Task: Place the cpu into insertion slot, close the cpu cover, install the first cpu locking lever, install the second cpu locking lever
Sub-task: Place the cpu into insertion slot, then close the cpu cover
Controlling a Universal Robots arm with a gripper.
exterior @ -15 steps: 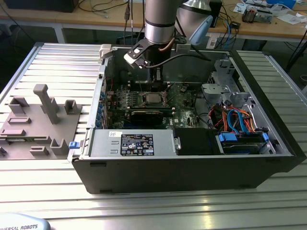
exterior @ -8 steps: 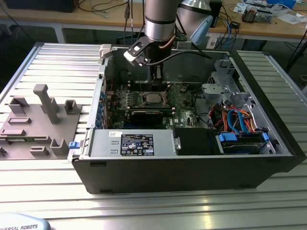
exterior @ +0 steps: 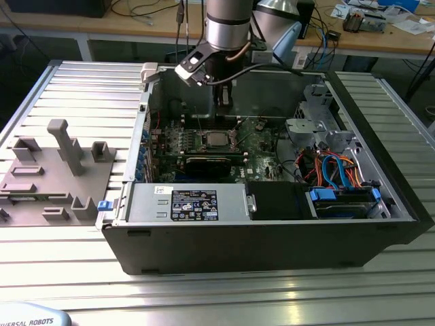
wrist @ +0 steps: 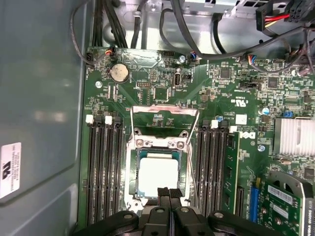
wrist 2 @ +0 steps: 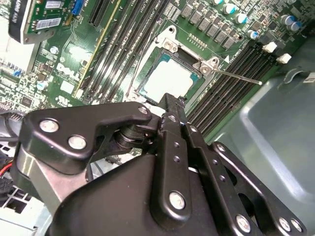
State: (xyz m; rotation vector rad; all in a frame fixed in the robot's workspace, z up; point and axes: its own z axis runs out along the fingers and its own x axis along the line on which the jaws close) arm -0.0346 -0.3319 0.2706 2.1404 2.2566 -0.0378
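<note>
Just beneath the pincer (wrist: 170,192), whose fingers are pressed together with nothing between them, the cpu (wrist: 157,172) lies flat in its socket on the green board (wrist: 231,98). Beyond the pincer's tips the cpu cover (wrist: 165,107) is swung open, off the chip. A thin locking lever (wrist 2: 236,76) juts free beside the socket.

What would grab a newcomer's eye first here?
A grey robot arm reaches down into the open black computer case on the slatted metal table. In the first wrist view, the small silver-grey square cpu sits in its socket, the thin silvery cover frame raised, the black gripper near it.
</note>
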